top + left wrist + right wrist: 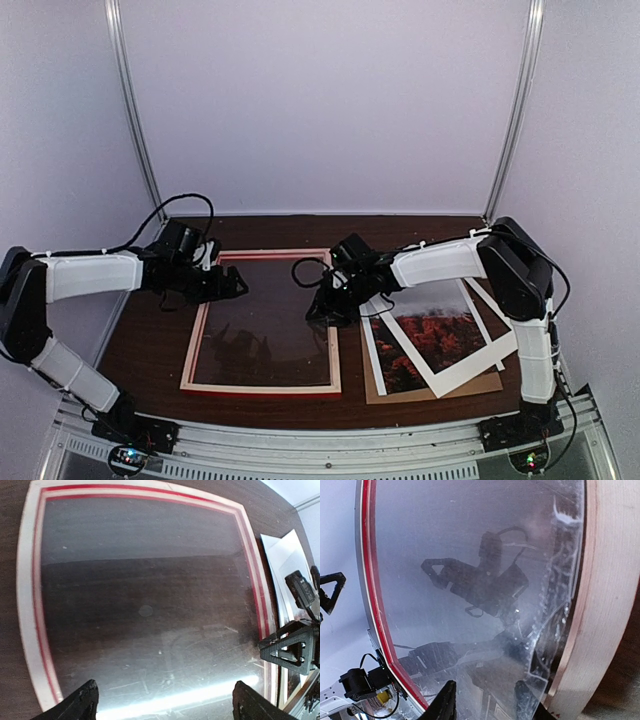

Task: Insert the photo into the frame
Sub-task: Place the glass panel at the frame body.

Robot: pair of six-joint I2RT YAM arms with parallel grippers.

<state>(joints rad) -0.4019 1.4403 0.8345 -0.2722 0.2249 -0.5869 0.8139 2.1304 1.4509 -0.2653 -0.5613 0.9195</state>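
- Frame: flat on table, left of centre in the top view, pale side up, clear sheet inside.
- Left claw: over frame's upper left part, spread wide, gripping nothing.
- Right claw: over frame's upper right edge, fingers parted partway, nothing between them.
- Photo: lower right of the top view, outside the frame, just beside its right side, lying on brown board.
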